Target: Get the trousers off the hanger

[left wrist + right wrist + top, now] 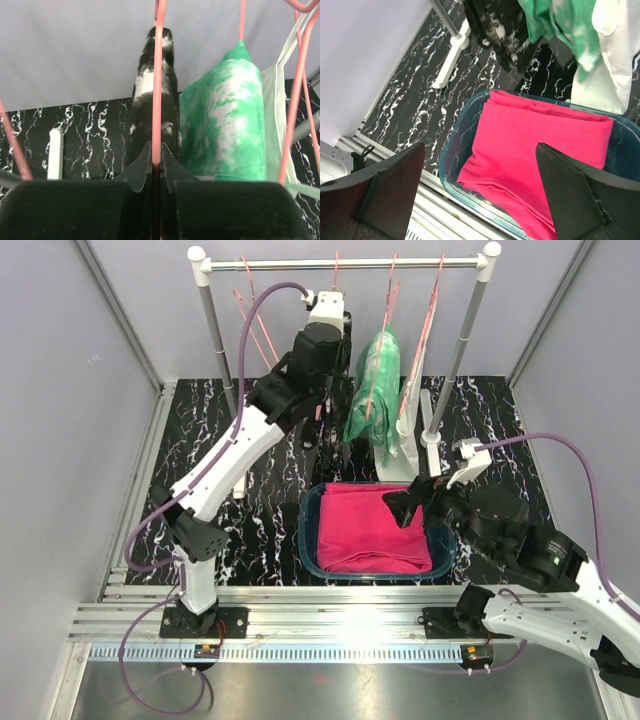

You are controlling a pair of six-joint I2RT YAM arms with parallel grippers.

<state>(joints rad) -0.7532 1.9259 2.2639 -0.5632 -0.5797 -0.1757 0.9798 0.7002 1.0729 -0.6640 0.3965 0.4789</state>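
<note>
The black trousers with white splashes (150,100) hang over a pink hanger (158,75) on the rack rail (340,262). My left gripper (157,156) is shut on that hanger's lower wire, just in front of the garment; in the top view this gripper (328,405) hides most of it. The green-and-white tie-dye trousers (372,390) hang beside it to the right (225,125). The magenta trousers (372,528) lie folded in a teal bin (308,530). My right gripper (408,502) is open and empty above the bin's right side, over the magenta fabric (535,145).
A white garment (410,440) hangs right of the green one. Empty pink hangers (255,320) hang at the rail's left. The rack's posts (460,350) and white feet (451,55) stand on the black marbled mat. Grey walls enclose the cell.
</note>
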